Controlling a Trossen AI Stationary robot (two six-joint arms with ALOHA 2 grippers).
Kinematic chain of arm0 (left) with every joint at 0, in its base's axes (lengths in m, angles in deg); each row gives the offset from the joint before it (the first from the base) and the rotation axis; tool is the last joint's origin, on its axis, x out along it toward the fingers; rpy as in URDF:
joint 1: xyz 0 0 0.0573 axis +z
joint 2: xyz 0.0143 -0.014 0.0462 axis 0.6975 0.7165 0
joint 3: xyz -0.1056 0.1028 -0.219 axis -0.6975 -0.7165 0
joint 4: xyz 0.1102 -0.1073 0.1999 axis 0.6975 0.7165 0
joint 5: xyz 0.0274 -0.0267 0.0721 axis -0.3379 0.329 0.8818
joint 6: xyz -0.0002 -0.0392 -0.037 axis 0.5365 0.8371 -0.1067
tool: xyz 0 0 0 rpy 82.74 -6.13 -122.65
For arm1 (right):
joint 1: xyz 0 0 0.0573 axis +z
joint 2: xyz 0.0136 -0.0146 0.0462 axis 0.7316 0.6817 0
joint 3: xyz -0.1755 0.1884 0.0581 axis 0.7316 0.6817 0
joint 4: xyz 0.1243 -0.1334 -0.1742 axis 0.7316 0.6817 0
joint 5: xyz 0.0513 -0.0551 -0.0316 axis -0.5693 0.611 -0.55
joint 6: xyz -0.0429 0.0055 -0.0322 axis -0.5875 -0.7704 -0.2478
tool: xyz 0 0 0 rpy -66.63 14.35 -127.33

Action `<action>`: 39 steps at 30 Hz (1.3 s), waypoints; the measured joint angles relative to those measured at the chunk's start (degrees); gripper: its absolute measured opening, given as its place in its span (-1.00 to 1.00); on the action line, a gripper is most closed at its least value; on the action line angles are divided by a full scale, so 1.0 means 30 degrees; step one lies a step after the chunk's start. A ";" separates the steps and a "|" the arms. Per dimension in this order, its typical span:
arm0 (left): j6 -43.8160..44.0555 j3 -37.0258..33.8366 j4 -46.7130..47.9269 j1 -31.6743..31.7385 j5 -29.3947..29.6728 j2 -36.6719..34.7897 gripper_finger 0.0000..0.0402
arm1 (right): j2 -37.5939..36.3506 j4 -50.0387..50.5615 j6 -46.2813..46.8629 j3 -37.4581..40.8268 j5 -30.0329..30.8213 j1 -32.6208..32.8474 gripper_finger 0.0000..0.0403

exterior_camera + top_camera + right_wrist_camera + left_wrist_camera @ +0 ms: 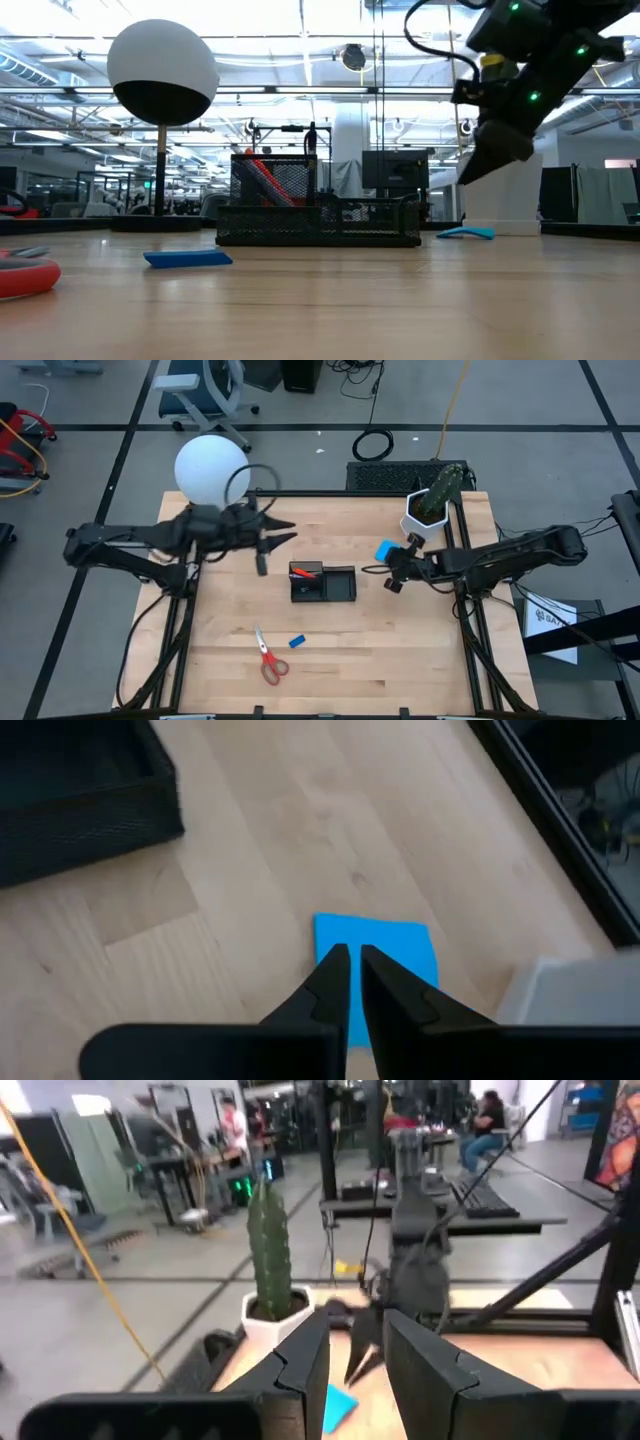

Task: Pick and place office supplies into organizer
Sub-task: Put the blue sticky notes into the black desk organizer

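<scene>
The black mesh organizer (322,582) (320,215) stands mid-table with a red pen (305,571) (265,176) in its left compartment. The blue note pad (385,550) (385,945) (465,233) lies flat to its right. Red-handled scissors (268,658) (25,272) and a blue eraser (296,642) (188,258) lie nearer the table's near edge. My right gripper (395,568) (350,960) (500,150) hangs above the note pad with its fingers shut, clear of the table. My left gripper (280,535) (355,1350) is open, held in the air left of the organizer, empty.
A white potted cactus (435,500) (268,1250) stands at the far right corner, close behind the right gripper. The white globe lamp (210,468) (160,70) stands at the far left, beside the left arm. Bare wood lies between the organizer and the scissors.
</scene>
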 joint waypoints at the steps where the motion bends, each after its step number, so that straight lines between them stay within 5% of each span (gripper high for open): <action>1: 0.0195 0.0000 -0.0039 0.0663 -0.0700 0.0351 -0.48 | -0.0326 0.0451 0.0441 0.0000 -0.0002 0.0000 -0.91; 10: 0.1849 -0.0007 -0.4241 0.5913 -0.9267 0.5093 -0.48 | -0.1731 0.1209 0.1701 0.0007 -0.1689 0.0007 -0.91; 14: 0.2745 -0.0007 -0.6932 0.7007 -1.1286 0.7726 -0.48 | -0.1737 0.1560 0.2028 0.0007 -0.1982 0.0000 -0.93; 29: 0.5477 0.0087 -1.4004 0.8036 -1.3585 1.5461 -0.48 | -0.1730 0.1528 0.3523 0.1659 -0.1417 -0.0175 -1.00; 39: 0.5012 0.3408 -1.1627 0.7655 -1.2797 1.8041 -0.48 | -0.1730 0.0955 0.3537 0.1668 -0.1421 -0.0173 -1.00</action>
